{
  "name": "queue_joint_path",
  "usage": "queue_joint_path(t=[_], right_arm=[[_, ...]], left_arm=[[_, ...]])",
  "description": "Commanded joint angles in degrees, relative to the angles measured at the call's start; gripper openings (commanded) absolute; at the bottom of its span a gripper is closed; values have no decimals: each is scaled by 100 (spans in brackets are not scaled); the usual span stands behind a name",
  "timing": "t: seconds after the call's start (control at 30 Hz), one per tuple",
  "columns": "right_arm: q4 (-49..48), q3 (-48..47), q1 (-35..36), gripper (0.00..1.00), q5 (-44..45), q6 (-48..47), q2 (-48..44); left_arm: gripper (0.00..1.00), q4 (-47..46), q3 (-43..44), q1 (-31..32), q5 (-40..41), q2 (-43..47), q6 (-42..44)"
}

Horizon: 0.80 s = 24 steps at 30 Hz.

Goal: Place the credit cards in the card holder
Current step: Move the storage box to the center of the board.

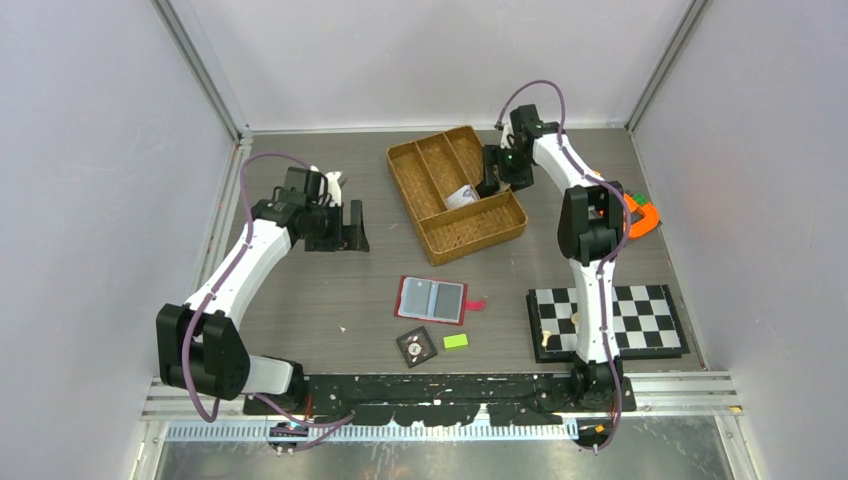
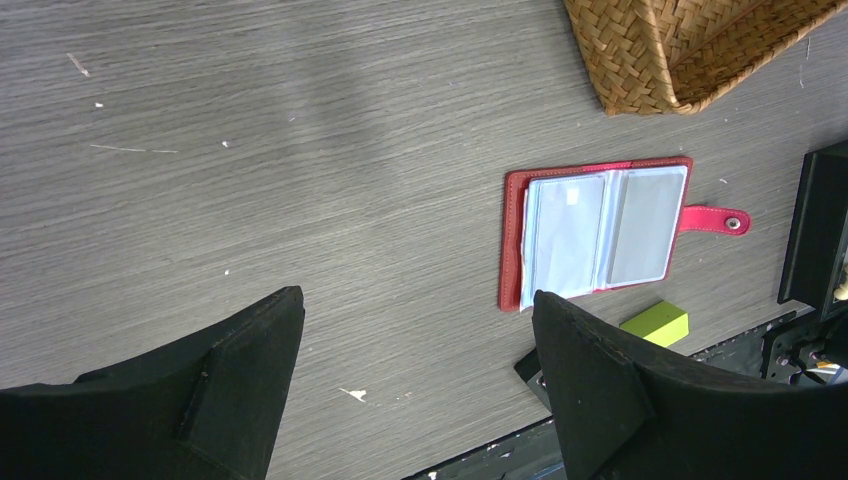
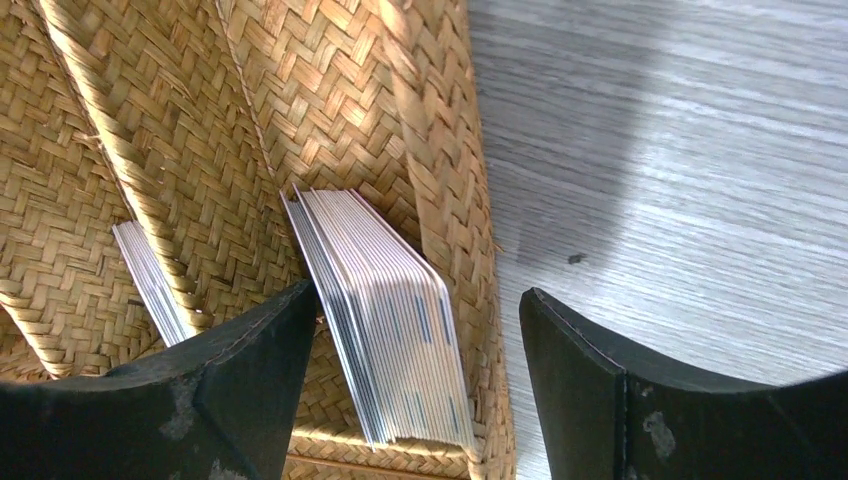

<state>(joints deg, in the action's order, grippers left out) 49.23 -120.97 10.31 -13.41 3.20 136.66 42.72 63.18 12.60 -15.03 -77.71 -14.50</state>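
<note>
Grey wood-grain table point(image 1: 330, 290), pale walls all round. The red card holder point(image 1: 432, 299) lies open near the front, pockets up. The credit cards point(image 3: 385, 330) stand stacked on edge inside the woven tray point(image 3: 440, 150), against its wall. The right gripper point(image 3: 418, 293) hovers over them, jaws spread wide. The left gripper point(image 2: 417, 298) is spread too, holding nothing.

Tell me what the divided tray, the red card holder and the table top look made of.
Divided tray: woven straw or palm strips, matte, plaited weave visible. Card holder: smooth red leather-like cover, maybe synthetic; glossy translucent plastic pockets. Table top: grey wood-grain laminate, probably; streaked printed-looking grain.
</note>
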Motion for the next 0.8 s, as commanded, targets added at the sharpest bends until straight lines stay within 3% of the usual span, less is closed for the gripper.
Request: queue_joint_path(t=[0.0, 0.77], right_arm=[[-106, -143, -192, 79, 195, -13, -546], [-282, 222, -295, 75, 68, -33, -1027]], left_arm=[[87, -54, -22, -38, -88, 9, 37], [87, -54, -24, -38, -97, -9, 39]])
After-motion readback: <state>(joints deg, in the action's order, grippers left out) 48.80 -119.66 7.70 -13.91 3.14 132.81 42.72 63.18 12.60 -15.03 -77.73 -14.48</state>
